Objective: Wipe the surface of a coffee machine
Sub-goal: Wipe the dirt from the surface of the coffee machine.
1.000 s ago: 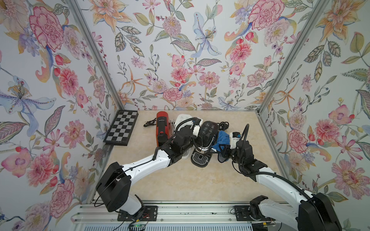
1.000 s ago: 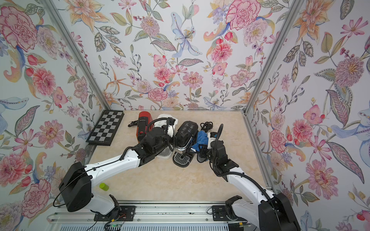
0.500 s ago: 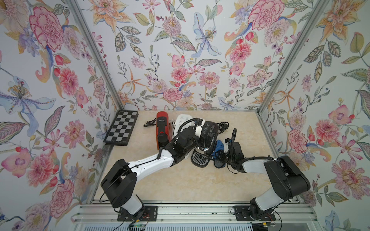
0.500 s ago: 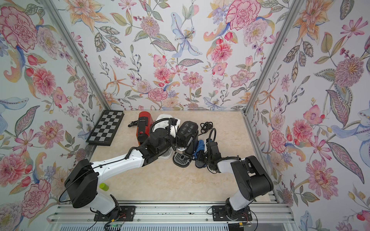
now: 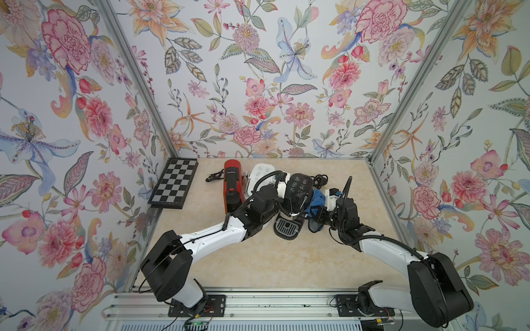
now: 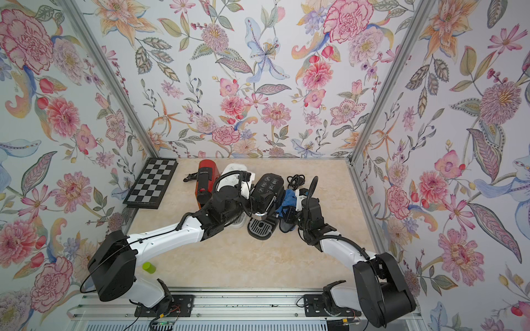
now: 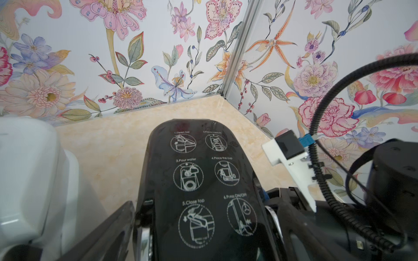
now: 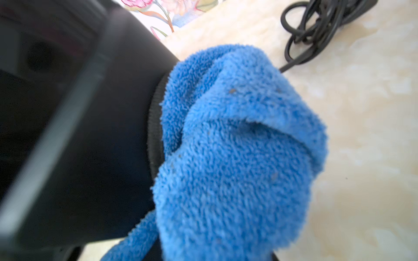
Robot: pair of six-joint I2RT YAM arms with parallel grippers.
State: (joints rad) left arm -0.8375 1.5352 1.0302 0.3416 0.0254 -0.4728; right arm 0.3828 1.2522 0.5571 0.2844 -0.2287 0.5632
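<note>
A black coffee machine (image 5: 298, 190) (image 6: 266, 189) with white pictograms on its lid (image 7: 203, 180) stands mid-table. My left gripper (image 5: 282, 200) (image 7: 203, 226) straddles its body, one finger against each side, wide open. In both top views my right gripper (image 5: 318, 213) (image 6: 289, 213) is shut on a blue cloth (image 5: 317, 197) (image 6: 289, 197). It presses the cloth against the machine's right flank. The cloth (image 8: 237, 146) fills the right wrist view and hides the fingers; the machine's dark side (image 8: 90, 135) lies beside it.
A red coffee machine (image 5: 233, 183) and a white one (image 5: 258, 174) stand just left of the black one. A chessboard (image 5: 175, 183) leans at the left wall. Coiled black cable (image 5: 319, 179) lies behind the cloth. A small green object (image 6: 149, 267) sits near the front left.
The right gripper drew the cloth forward along the machine's right side, then came back toward the rear. The left gripper stayed on the machine.
</note>
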